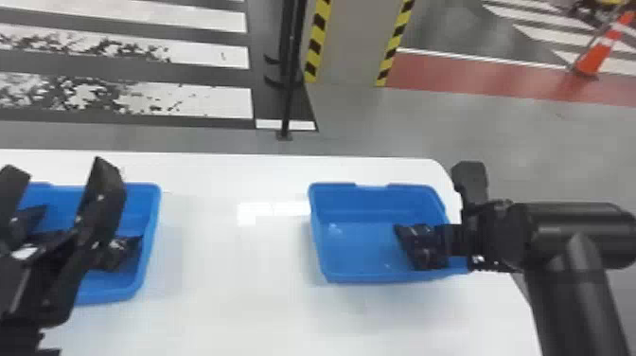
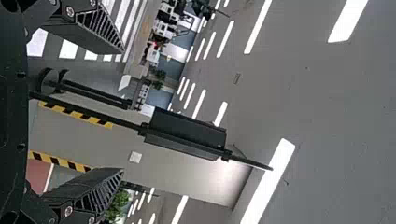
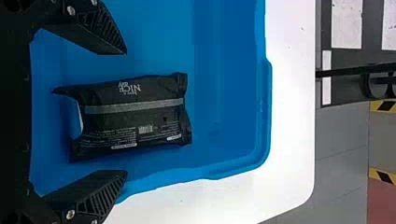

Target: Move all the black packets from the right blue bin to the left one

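Right gripper (image 3: 125,113) is standing wide over the right blue bin (image 1: 369,277), its fingers flanking one printed black packet (image 3: 135,112) without gripping it. We are finding the left gripper (image 2: 123,111) spread and empty above the left blue bin (image 1: 154,203), where other black packets (image 1: 118,251) are lying. We are judging the transfer nearly complete, one packet awaiting removal. Both bins are resting on a white table (image 1: 227,265); beyond, we are noting white floor stripes (image 1: 203,99), a hazard-edged column (image 1: 352,42) and an orange traffic cone (image 1: 594,57).
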